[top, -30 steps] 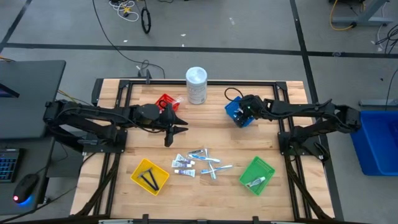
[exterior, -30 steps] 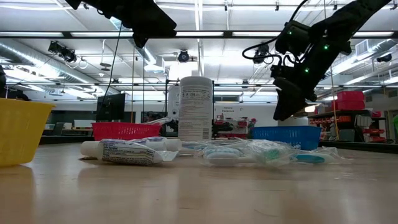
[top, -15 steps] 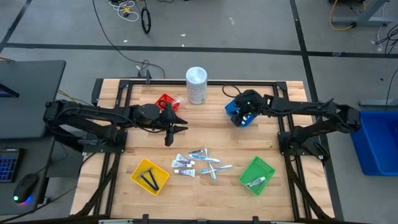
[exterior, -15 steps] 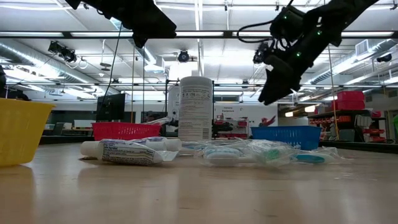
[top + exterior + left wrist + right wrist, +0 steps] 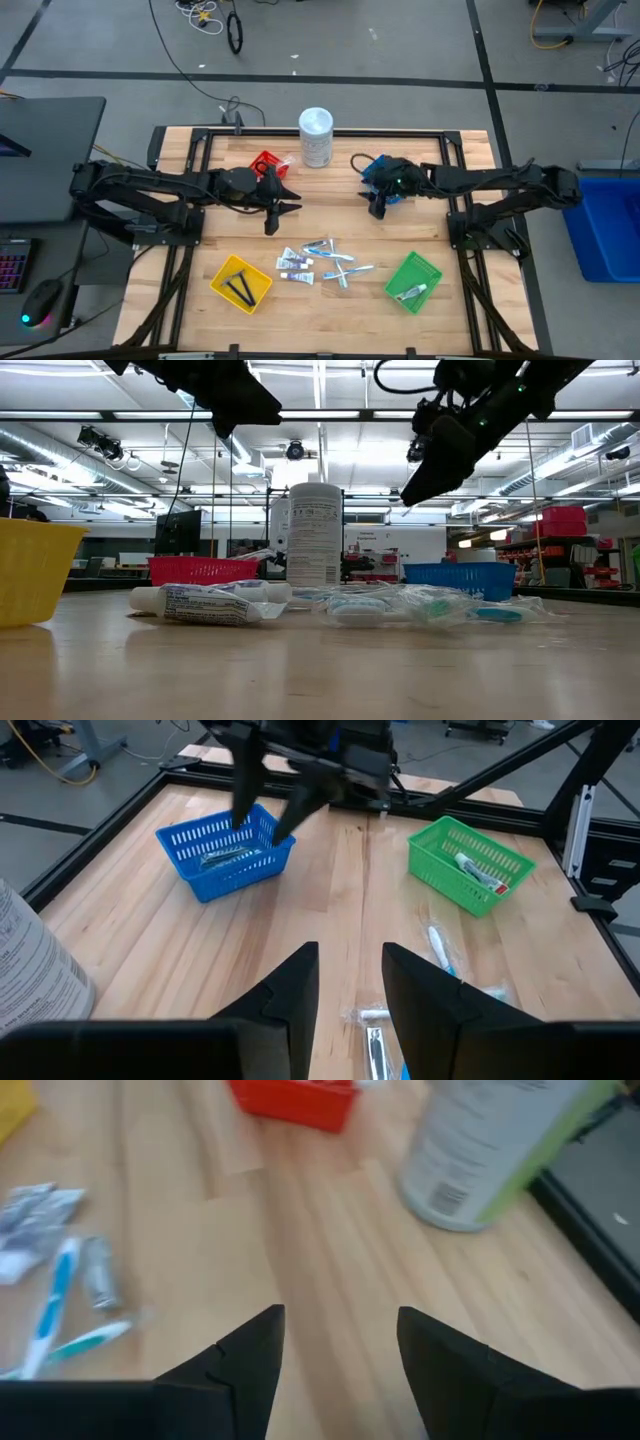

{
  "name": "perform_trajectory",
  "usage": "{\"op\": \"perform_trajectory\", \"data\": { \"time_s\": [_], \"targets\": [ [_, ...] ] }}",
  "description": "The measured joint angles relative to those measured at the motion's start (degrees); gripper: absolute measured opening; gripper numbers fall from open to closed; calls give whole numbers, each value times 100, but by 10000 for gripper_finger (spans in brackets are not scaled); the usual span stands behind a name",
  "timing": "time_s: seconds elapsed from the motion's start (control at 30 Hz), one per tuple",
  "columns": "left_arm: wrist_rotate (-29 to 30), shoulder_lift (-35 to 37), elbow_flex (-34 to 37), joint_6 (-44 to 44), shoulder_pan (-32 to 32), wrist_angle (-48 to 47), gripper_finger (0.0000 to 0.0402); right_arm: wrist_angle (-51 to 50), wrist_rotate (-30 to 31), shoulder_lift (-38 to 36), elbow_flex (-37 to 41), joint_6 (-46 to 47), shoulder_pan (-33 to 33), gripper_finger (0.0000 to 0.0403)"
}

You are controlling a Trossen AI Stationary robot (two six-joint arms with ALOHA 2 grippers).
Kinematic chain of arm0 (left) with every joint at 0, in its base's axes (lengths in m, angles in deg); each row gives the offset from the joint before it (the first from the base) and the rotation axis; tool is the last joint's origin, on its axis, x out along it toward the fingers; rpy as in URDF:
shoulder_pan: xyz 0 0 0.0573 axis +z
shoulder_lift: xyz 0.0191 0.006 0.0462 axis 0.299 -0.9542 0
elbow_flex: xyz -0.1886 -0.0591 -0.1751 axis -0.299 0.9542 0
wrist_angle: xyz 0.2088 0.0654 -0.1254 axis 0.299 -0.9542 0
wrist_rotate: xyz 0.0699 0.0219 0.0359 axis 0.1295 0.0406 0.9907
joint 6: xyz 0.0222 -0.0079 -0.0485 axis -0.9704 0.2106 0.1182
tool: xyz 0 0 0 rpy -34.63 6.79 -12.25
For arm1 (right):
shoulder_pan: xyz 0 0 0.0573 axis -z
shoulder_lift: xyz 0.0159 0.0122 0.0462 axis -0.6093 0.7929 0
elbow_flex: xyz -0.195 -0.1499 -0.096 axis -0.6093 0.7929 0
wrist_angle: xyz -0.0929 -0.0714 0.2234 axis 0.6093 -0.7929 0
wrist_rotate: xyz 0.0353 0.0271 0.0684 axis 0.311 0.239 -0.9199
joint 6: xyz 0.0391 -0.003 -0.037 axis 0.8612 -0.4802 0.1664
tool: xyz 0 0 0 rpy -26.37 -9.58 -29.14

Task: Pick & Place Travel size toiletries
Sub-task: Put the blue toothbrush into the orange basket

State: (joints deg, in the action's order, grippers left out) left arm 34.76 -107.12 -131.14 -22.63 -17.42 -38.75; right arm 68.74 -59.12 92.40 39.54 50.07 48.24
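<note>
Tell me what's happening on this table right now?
Two arms are sorting travel toiletries into coloured baskets. The right gripper hangs open and empty beside the blue basket, which holds a packet. The left gripper waits open near the red basket. A pile of tubes and sticks lies loose mid-table. The yellow basket holds black pieces; the green basket holds a tube.

Wooden table (image 5: 330, 190); 4 baskets (image 5: 241, 283), container (image 5: 316, 137), toiletries (image 5: 322, 262).
</note>
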Motion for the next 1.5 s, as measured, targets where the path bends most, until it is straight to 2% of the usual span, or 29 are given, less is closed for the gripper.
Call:
{"op": "perform_trajectory", "data": {
  "time_s": [0.17,0.27,0.33,0.53,0.7,0.97,1.5],
  "targets": [
    [0,0,0,1,-1,-48,119,-4,-14,0,0,85,-512,211],
    [0,0,0,2,-1,-47,119,10,-267,56,0,58,-822,212],
    [0,0,0,1,-1,-47,119,12,-435,138,0,98,-1030,208],
    [2,0,0,2,-1,-42,119,94,-441,455,0,468,-1478,194],
    [0,0,0,3,-1,-42,119,327,-442,685,0,721,-1685,192],
    [0,0,0,22,0,-40,119,491,-438,1066,0,1041,-1947,212],
    [-46,0,0,66,-1,-55,119,1311,-453,1939,0,1158,-2355,230]
  ]
}}
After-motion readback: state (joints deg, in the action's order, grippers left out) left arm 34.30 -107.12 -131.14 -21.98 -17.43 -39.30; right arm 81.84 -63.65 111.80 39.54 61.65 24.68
